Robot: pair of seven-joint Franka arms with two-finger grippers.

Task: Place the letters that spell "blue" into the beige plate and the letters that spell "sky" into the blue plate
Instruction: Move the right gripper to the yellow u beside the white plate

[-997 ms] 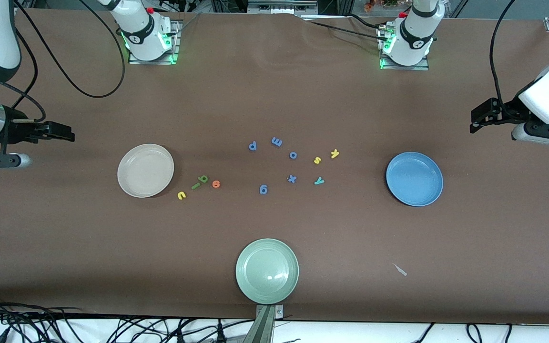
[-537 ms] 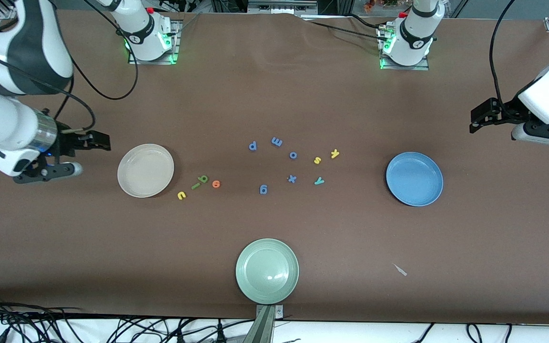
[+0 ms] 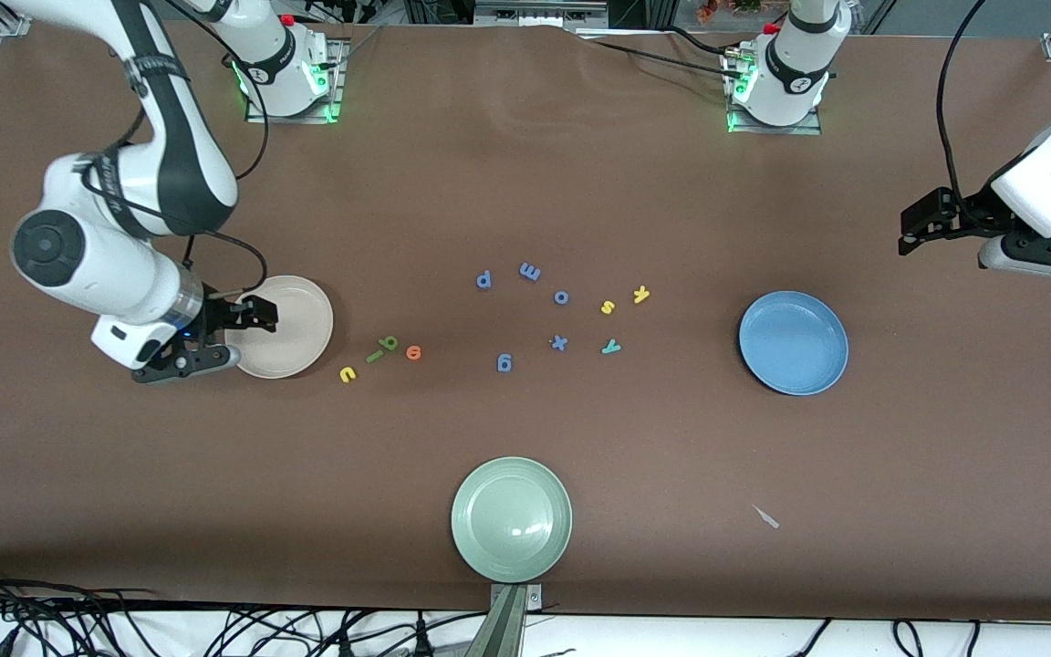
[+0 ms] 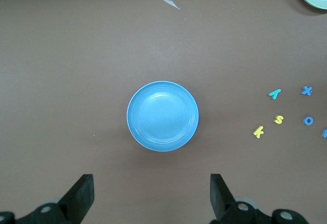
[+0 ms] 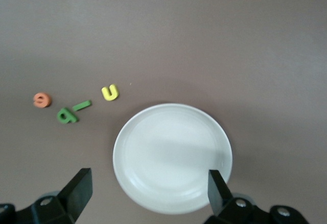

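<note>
The beige plate (image 3: 293, 328) is seen lying toward the right arm's end of the worktop (image 3: 525, 182), round, shallow and plain-rimmed, with nothing in it. Just beside it, toward the middle of the worktop, the letters that spell "blue" are laid in a short slanting row: a yellow u (image 3: 348, 373) nearest the front camera, a dark green bar-like l (image 3: 374, 356), a green b (image 3: 390, 343) and an orange e (image 3: 413, 352). All look like small flat foam cut-outs.

The blue plate (image 3: 794, 343) is set toward the left arm's end, the same shape and also bare inside. The letters that spell "sky" are found between it and the middle: a yellow s (image 3: 608, 307), a yellow k (image 3: 641, 294) and a teal y (image 3: 611, 347), well apart from the plate.

Five all-blue letters are scattered in the middle: p (image 3: 483, 279), m (image 3: 530, 271), o (image 3: 561, 297), x (image 3: 559, 343) and g (image 3: 504, 363). A pale green plate (image 3: 512, 519), ridged inside, is placed nearest the front camera, and it too holds nothing. A small pale scrap (image 3: 766, 516) lies on the matte brown worktop.

The right tool (image 3: 256, 313) is held over the beige plate's edge, its fingers spread wide and holding nothing. The left tool (image 3: 909, 235) is parked over the bare worktop at its own end, likewise spread and unladen; that arm waits.
</note>
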